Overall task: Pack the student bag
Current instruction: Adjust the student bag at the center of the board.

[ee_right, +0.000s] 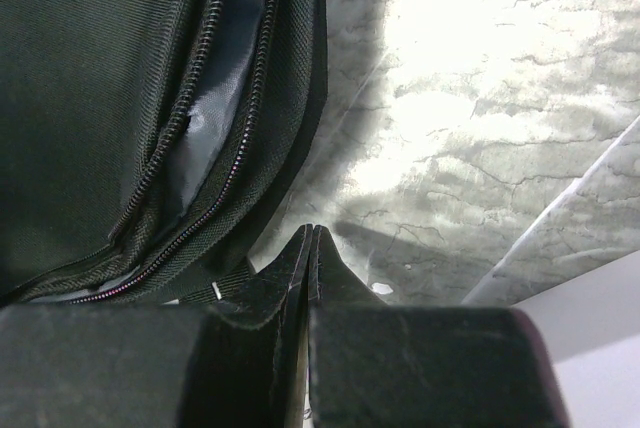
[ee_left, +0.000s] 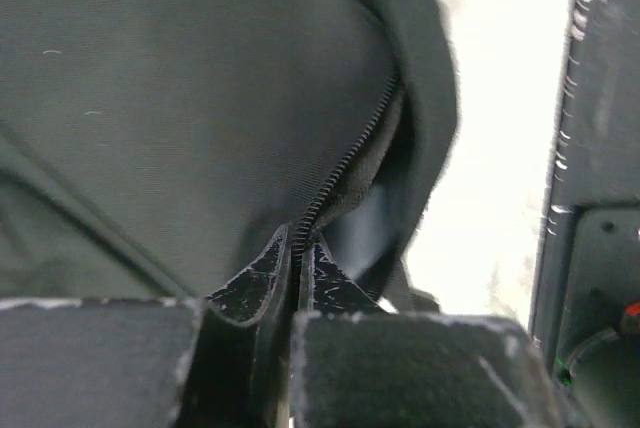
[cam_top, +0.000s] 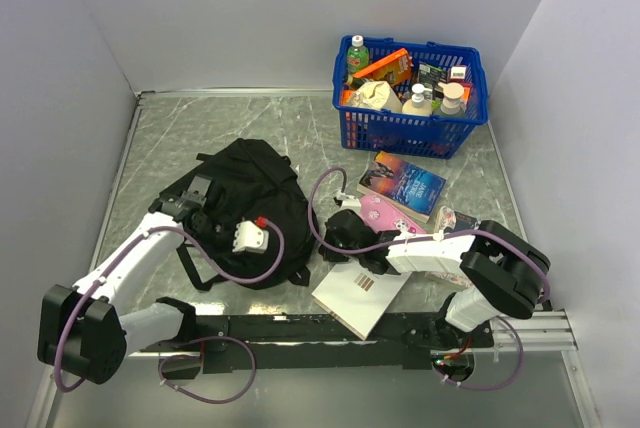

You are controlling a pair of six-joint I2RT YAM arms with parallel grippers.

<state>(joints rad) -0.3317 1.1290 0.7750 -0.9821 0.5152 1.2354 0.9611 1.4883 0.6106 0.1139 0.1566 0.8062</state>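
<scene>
The student bag [cam_top: 250, 210] lies flat on the desk [cam_top: 200, 128], left of centre, with both arms reaching to it from either side. The step in hand looks like opening it: the zipper [ee_left: 350, 163] is parted only part of the way, and a strip of greyish lining [ee_right: 215, 138] shows between its two rows of teeth. The left fingers [ee_left: 268, 273] are pressed together right where the zipper line runs into their tips, and they appear to pinch the bag's edge there. The right fingers [ee_right: 335, 273] are also pressed together, just beside the bag's lower rim and over bare desk; nothing shows between them. A colourful book [cam_top: 405, 183] and a white book [cam_top: 360, 293] lie on the desk to the right, the colourful one near the blue basket [cam_top: 470, 113] and the white one at the front edge, so I judge that packing proper has not begun. The next move probably calls for a wider mouth, with one side held firm while the other draws the zipper along.
</scene>
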